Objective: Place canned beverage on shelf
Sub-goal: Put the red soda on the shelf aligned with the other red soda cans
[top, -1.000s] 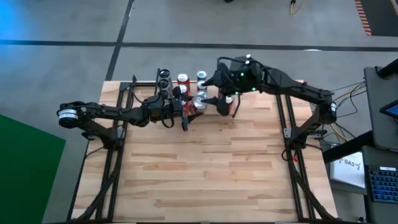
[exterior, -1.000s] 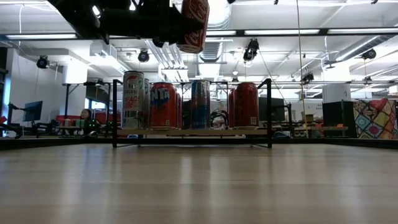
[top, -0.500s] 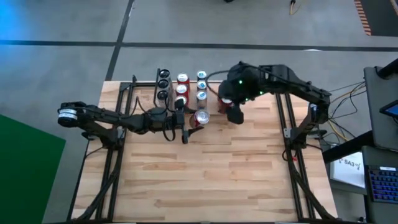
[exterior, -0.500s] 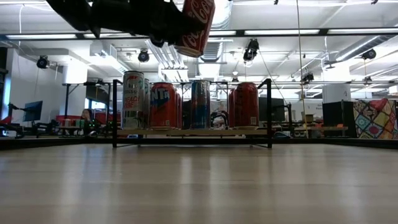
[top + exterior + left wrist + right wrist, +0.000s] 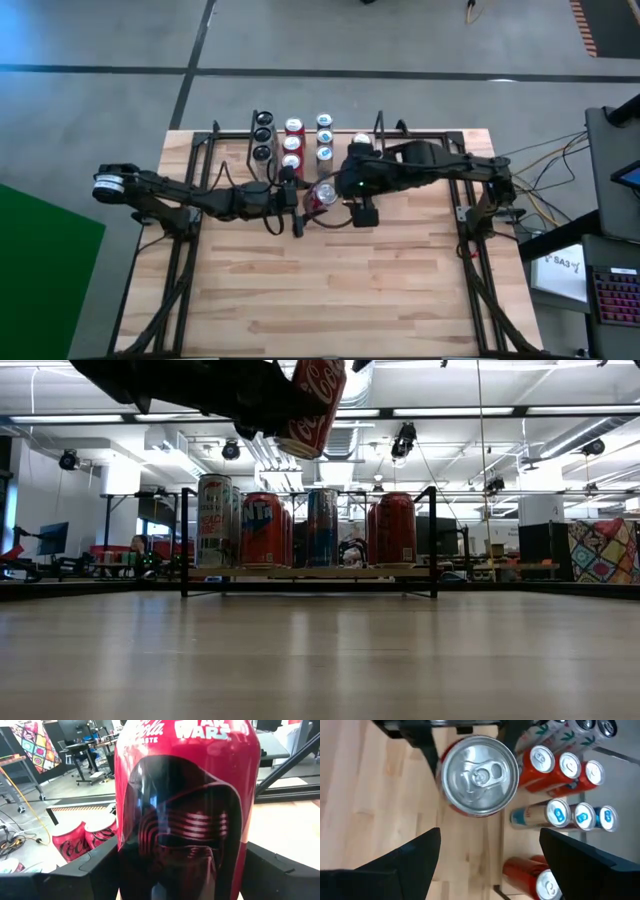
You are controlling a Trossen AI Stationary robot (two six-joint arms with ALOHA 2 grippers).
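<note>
Looking across the wooden desk [image 5: 330,280], I see both dark arms meeting near its far edge, just in front of the shelf [image 5: 300,140], whose wire rack already carries rows of upright cans [image 5: 572,767]. Held well clear of the desk is the red can [image 5: 322,194], grasped around its body by the left gripper [image 5: 296,197], its fingers [image 5: 100,865] clamped on either side; its long axis tilts slightly off upright in the low view. The right gripper [image 5: 487,862] hovers above and to the right of it, fingers spread and released, empty, looking down onto the silver lid [image 5: 479,774]. From there the can lies below and to the left, suggesting a top-down handover.
</note>
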